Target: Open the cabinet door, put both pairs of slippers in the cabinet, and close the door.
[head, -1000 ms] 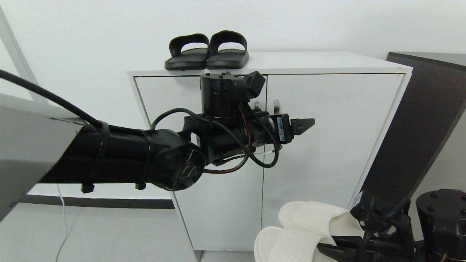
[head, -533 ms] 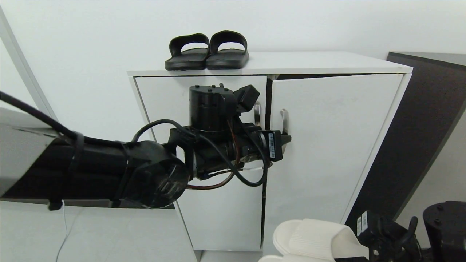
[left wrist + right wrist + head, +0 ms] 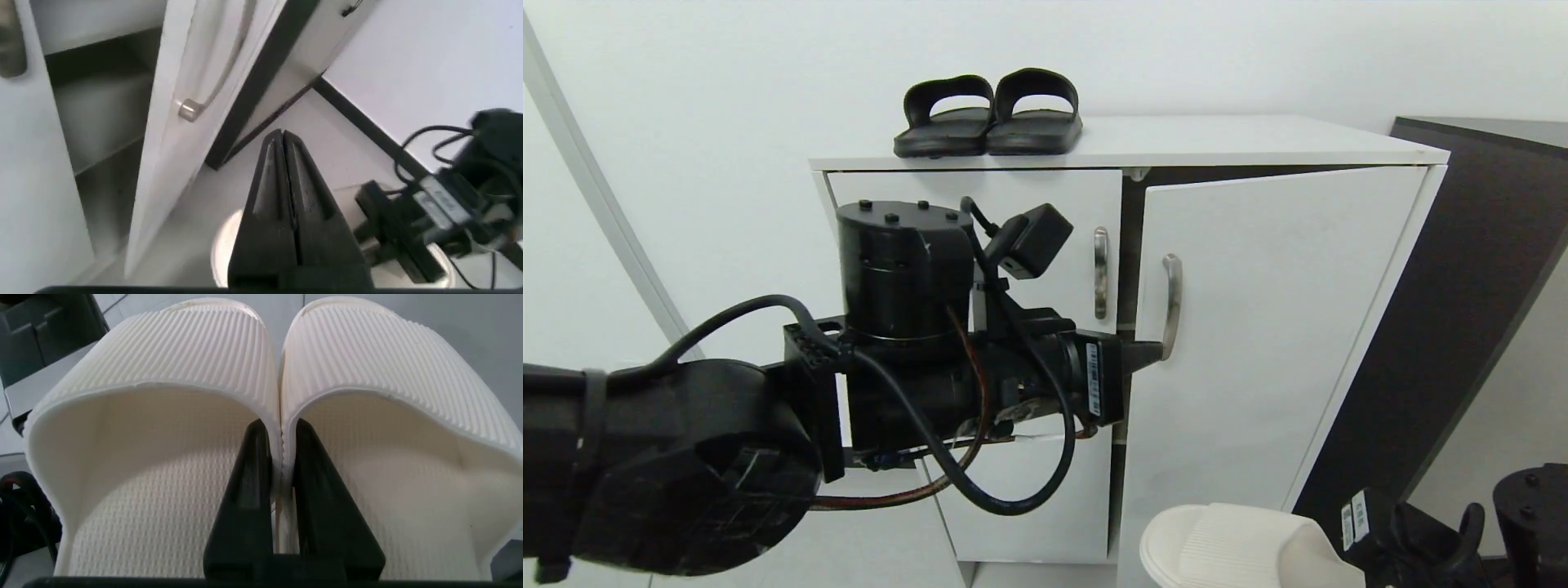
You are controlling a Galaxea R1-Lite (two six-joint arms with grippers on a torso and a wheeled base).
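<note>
Standing ajar: cabinet [image 3: 1258, 140] right door [image 3: 1274, 327], gap beside left door [image 3: 1045, 535]. Fingers pressed together, left gripper [image 3: 1147, 353] tip at handle [image 3: 1172, 298] lower end. On cabinet top: black slippers [image 3: 988, 118]. Pinched in right gripper [image 3: 282, 449], low before cabinet: white slippers [image 3: 163, 465].

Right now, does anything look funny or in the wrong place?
Yes. A pair of black slippers sits on top of the cabinet, at its front edge, instead of inside. The right door is ajar, with a dark gap beside it.
</note>
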